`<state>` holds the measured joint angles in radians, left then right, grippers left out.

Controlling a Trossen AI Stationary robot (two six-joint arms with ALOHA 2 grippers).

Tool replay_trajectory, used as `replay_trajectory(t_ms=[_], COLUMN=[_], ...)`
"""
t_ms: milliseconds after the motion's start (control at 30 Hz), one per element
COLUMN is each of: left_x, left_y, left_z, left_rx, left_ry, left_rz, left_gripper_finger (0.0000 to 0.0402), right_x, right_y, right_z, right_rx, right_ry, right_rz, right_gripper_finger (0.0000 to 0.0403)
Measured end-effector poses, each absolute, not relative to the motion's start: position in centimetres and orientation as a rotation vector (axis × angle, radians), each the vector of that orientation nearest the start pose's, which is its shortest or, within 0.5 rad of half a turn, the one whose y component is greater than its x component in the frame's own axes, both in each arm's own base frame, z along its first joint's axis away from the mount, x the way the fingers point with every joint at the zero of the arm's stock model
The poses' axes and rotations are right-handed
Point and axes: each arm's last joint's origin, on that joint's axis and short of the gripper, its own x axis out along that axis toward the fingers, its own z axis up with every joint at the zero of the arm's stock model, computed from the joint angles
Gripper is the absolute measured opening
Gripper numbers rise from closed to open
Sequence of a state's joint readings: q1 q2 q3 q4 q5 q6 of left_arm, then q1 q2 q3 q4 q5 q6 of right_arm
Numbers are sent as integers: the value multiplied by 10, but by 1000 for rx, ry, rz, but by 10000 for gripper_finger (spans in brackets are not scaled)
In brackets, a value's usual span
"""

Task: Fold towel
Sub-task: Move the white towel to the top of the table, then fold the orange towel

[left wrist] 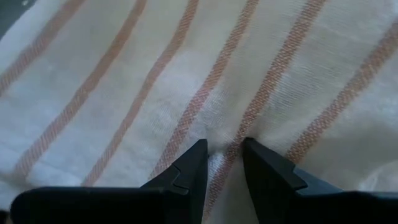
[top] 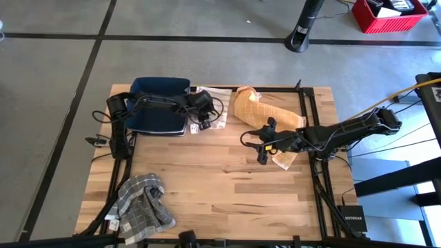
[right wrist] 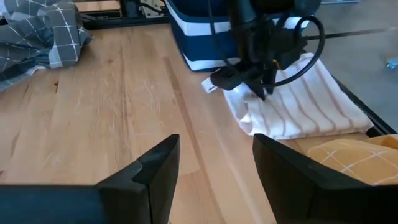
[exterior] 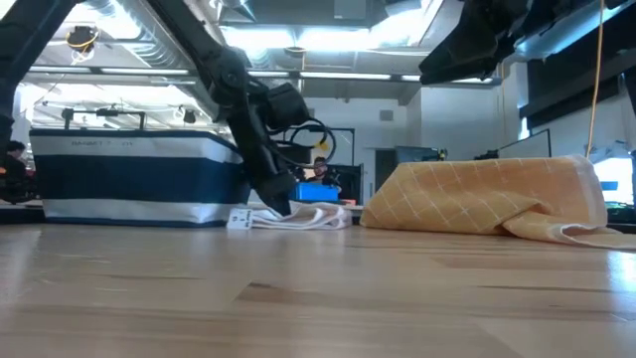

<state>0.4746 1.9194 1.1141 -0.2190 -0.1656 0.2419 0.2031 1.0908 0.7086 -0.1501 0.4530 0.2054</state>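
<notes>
Wood table (top: 227, 186) bears left pincer (left wrist: 222, 152) parted at striped towel (right wrist: 305, 102); right pincer (right wrist: 214, 165) hovers agape.

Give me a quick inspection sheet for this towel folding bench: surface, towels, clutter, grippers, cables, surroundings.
Surface: wooden table, bare at its middle.
Job's things: white towel with orange stripes at the far edge; yellow checked towel beside it, bunched; grey checked towel crumpled at the near left corner.
Clutter: navy and white bin at the far left.
Grippers: left gripper down on the striped towel, fingers parted over the cloth; right gripper open, hovering over bare wood near the yellow towel.
Cables: black loops on the left arm over the striped towel; yellow cable off the table's right.
Surroundings: concrete floor, red crate, fan base.
</notes>
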Motion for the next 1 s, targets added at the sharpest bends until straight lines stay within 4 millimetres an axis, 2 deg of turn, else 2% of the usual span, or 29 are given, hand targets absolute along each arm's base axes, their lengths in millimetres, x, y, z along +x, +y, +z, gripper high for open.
replay_trajectory(t_ms=[100,200,333,467,500,633,700,800,933,1000], left_x=[333,344,346,335,332,321,315,307,300,298], left_y=[167,148,103,55,45,17,8,0,-2,-2], left_z=[147,182,226,268,273,281,281,274,264,262], left_rx=[64,109,164,179,176,172,164,141,93,66], left_ry=[1065,961,876,754,727,629,611,631,724,750], left_rz=[446,408,313,228,209,149,134,138,152,168], left_gripper_finger=[95,95,95,95,95,95,95,95,95,95], right_x=[226,226,226,226,226,225,219,207,187,175], right_y=[34,33,33,33,33,35,34,33,33,33], right_z=[254,254,254,254,254,254,253,249,226,209], right_rx=[25,21,15,16,18,35,68,229,497,576], right_ry=[479,482,486,484,483,529,642,795,1044,1155], right_rz=[-294,-296,-305,-302,-301,-244,-247,-308,-440,-541], right_gripper_finger=[206,206,206,206,206,206,206,206,206,206])
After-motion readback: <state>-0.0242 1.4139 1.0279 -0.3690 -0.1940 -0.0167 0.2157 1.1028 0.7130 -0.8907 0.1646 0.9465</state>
